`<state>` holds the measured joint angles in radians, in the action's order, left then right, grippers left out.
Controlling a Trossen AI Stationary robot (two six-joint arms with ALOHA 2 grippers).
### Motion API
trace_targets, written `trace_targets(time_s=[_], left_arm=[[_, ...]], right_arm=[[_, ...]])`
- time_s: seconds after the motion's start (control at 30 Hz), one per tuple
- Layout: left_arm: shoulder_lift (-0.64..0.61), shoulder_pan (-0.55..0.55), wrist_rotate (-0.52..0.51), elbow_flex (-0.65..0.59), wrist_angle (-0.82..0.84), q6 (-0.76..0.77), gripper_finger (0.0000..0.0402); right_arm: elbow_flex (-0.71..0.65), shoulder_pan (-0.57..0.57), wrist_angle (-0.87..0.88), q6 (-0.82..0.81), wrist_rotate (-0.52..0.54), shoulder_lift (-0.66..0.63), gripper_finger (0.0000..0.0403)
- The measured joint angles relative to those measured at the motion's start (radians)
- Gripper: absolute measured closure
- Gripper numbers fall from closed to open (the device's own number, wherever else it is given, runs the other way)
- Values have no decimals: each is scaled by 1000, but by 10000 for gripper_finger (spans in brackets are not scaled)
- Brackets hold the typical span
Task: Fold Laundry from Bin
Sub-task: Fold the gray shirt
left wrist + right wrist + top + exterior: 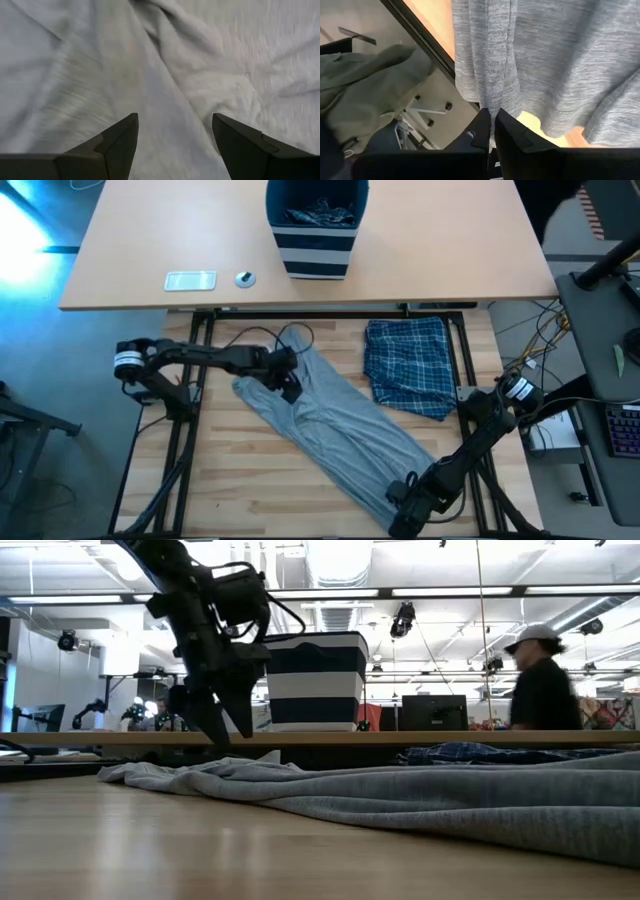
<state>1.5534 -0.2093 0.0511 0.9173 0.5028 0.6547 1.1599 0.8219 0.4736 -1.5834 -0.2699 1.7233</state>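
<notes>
A grey garment (325, 425) lies spread slantwise across the wooden table, from the far left to the near right edge. My left gripper (175, 122) hovers open over its far-left end (200, 772), fingers pointing down, a little above the cloth. My right gripper (492, 122) is at the table's near right edge (405, 495), shut on the garment's other end. A folded blue plaid piece (410, 365) lies flat at the far right. The navy striped bin (318, 225) stands on the desk beyond, with more laundry inside. My right gripper pinches a narrow upright fold of the grey garment (492, 102) between its two fingers, at the garment's near-right end. It comes from the table's right side, slanting down. The cloth runs away from the fingers onto the table, creased lengthwise, and its end reaches past the table's edge.
A flat silver object (190, 280) and a small round thing (245, 278) lie on the far desk left of the bin. A person (540, 680) passes in the room behind. Bare wood lies at the near left (250, 480). Olive cloth (365, 90) shows below the table's edge.
</notes>
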Motion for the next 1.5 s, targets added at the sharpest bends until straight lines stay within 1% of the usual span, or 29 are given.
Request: trace_targets(time_s=[0.2,0.27,0.33,0.43,0.6,0.67,0.77,0.87,1.07,1.17,1.2,1.5], left_arm=[[35,94,-73,0,7,130,163],[53,108,-122,0,36,165,165],[71,106,-141,0,79,188,168],[77,104,-148,0,110,197,171],[77,105,-111,-7,130,215,173],[77,105,-87,-9,153,219,180],[77,106,-65,-19,163,219,202],[77,106,-49,-30,134,219,237],[72,106,-41,-32,99,203,328],[49,106,-41,-32,99,188,381],[40,106,-41,-32,97,182,391],[-38,83,-42,-32,91,150,401]], right_arm=[[-1,0,16,1,0,0,390],[-1,0,24,7,0,0,390],[-2,0,24,9,0,0,390],[-2,0,23,5,0,0,390],[-2,0,23,-3,5,0,390],[-2,0,23,-14,8,0,390],[-2,0,23,-14,8,0,390],[-2,0,24,-14,8,0,390],[-2,0,24,-14,8,0,390],[-2,0,24,-31,8,-1,390],[1,0,27,-39,8,-1,390],[84,0,26,-50,0,-3,390]])
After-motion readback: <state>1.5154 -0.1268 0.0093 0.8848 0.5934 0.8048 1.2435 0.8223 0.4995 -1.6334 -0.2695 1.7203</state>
